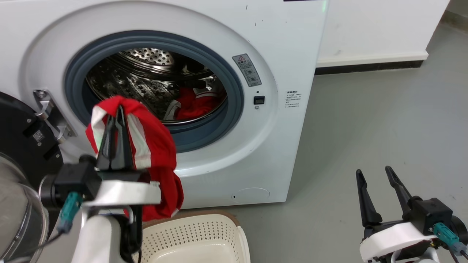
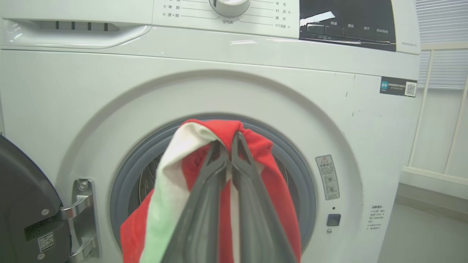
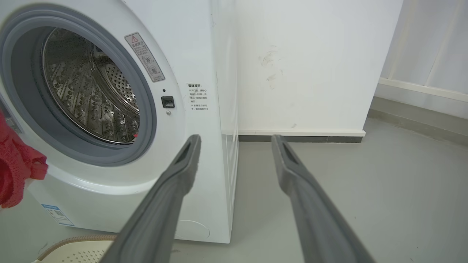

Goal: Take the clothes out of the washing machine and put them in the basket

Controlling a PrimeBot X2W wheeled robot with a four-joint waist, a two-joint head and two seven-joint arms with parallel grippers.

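My left gripper (image 1: 117,109) is shut on a red garment with white stripes (image 1: 157,153), which drapes over its fingers in front of the washing machine (image 1: 289,54) and hangs above the far-left part of the basket (image 1: 197,233). In the left wrist view the same garment (image 2: 267,175) folds over the closed left gripper (image 2: 228,137) before the door ring. More red clothes (image 1: 193,104) lie inside the steel drum. My right gripper (image 1: 373,171) stands open and empty over the floor at the lower right; in its own view the right gripper (image 3: 236,140) points at the machine's right corner.
The washer's round door (image 1: 18,146) hangs open at the left, its hinge (image 1: 49,111) beside the opening. Grey floor (image 1: 384,120) stretches to the right, up to a white wall with dark skirting (image 1: 365,67). The basket's rim (image 3: 76,241) sits against the machine's base.
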